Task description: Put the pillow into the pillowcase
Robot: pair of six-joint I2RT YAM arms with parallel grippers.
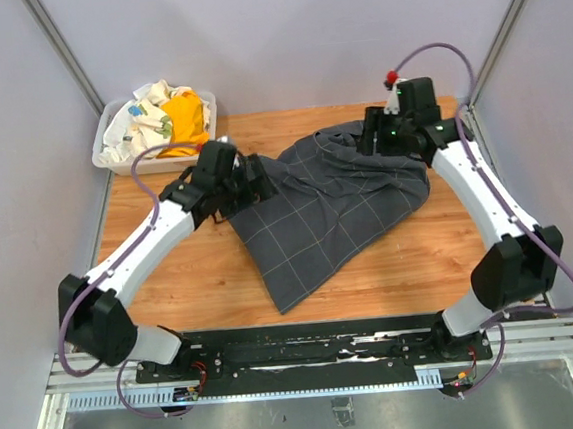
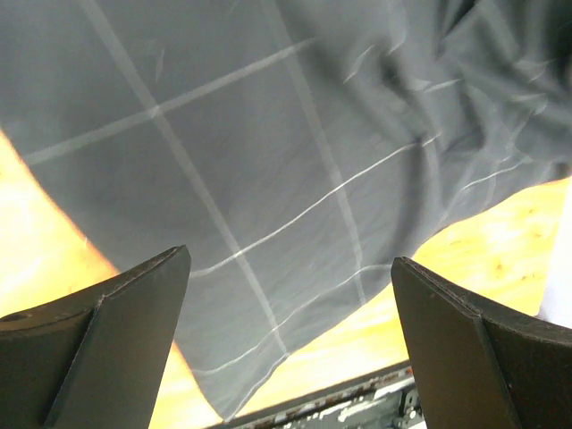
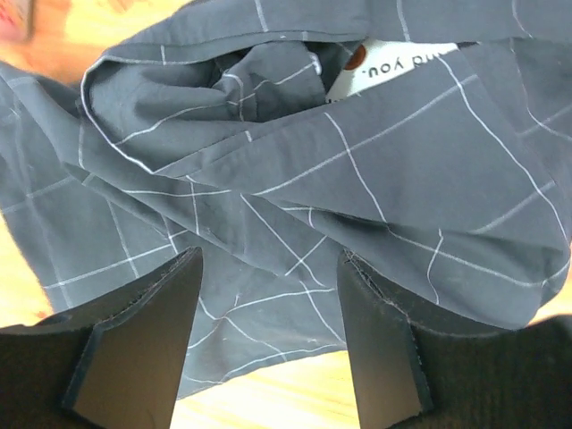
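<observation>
The dark charcoal pillowcase (image 1: 326, 206) with a thin light grid lies on the wooden table, flat at the near left and crumpled at the far right. My left gripper (image 1: 258, 177) is open and empty over its left edge; the left wrist view shows flat cloth (image 2: 268, 134) between the wide-apart fingers. My right gripper (image 1: 375, 138) is open and empty over the crumpled far end (image 3: 402, 179). A white scrap with printed letters (image 3: 393, 61) peeks out of the folds; I cannot tell what it is. No cream-white pillow shows; it is hidden or out of view.
A white bin (image 1: 111, 155) stands at the back left corner, holding a yellow cloth (image 1: 186, 118) and a white patterned cloth (image 1: 143, 122). Bare wood (image 1: 191, 273) lies near left and near right of the pillowcase. Grey walls enclose the table.
</observation>
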